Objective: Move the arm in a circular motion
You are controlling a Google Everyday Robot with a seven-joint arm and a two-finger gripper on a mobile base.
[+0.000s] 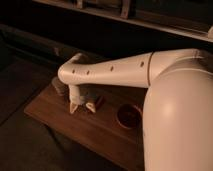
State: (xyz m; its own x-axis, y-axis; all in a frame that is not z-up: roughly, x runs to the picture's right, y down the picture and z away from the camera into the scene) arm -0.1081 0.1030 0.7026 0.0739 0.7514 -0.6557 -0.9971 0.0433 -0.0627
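Arm (115,70), glossy white and made of thick tubes, comes into my view from the 3 o'clock side and stretches across the middle toward 9 o'clock. Its biggest segment (180,120) fills the corner at about 4 o'clock and is very near to the camera. On the long tube I see a row of small dark holes. At the far end the arm bends in a rounded elbow (67,74) and turns down toward 6 o'clock. There the gripper (82,107) hangs, a little to the 8 o'clock side of the picture centre, over the wooden table (55,117). The two pointed cream fingertips (73,107) point down and stand apart with a clear gap, and I see nothing held between them, so I read the tool as fairly wide. I cannot tell if the tips touch the wood or hang above it. At 3 o'clock from the gripper, near but apart, a round brown bowl (129,116) stands on the table. At about 10 o'clock from the gripper, behind it, lies a grey object (58,86) whose kind I cannot make out. A pale shelf edge (150,21) runs along 12 o'clock, and dark floor (20,145) lies at 7 o'clock.
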